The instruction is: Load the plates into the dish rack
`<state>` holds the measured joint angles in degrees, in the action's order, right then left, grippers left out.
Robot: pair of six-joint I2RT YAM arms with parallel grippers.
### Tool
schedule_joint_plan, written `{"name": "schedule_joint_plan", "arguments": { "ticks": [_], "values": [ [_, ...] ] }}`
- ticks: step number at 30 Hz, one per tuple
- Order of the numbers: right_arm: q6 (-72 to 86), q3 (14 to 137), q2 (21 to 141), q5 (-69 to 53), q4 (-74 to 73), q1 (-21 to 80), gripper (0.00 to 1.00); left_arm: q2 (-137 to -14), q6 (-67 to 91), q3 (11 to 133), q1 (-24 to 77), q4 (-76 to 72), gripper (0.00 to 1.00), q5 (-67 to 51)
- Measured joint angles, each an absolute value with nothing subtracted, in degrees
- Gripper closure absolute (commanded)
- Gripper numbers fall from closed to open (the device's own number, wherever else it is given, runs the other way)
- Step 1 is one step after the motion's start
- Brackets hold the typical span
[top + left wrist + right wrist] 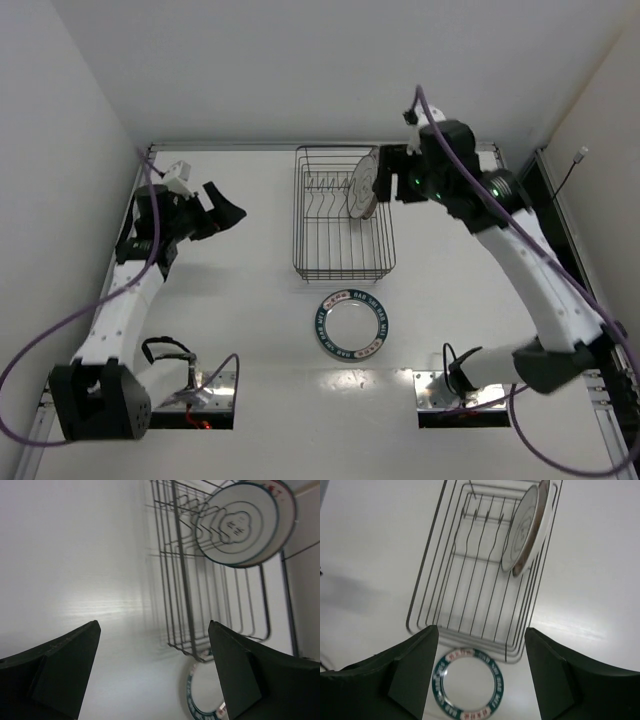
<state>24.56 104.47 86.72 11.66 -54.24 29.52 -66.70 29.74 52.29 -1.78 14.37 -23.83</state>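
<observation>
Right pincer: fingers apart, holding nothing, beside the rack.
Ringed plate: upright on edge in the rack, just beyond the pincer, with a second plate right behind it.
Lettered plate: flat on the bench, past the rack's other end from the pincer.
Left pincer: apart, empty, well off.

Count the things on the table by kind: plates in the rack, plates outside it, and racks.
Plates standing in the dish rack: 2, the ringed white plate and a second plate right behind it
Plates flat on the table: 1, the lettered-rim plate
Dish racks: 1
Total: 4
</observation>
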Motion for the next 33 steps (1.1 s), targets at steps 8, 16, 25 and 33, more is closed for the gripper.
{"name": "schedule_joint_plan", "arguments": {
  "ticks": [8,16,25,33],
  "values": [
    [24.7,78.6,62.0,5.0,-49.0,29.5,0.33,-43.4,42.7,33.2,1.5,15.8,0.14,-38.4],
    [23.9,76.7,58.9,4.3,-48.9,29.3,0.33,-35.2,55.4,14.5,12.0,17.0,0.12,-42.6],
    [23.7,75.7,58.8,2.8,-47.6,29.2,0.33,-52.7,63.7,10.6,29.6,-1.4,0.08,-35.8],
    [23.3,75.6,58.8,3.0,-47.7,29.2,0.33,-69.2,65.7,12.9,35.8,-14.2,0.10,-31.8]
  ]
}}
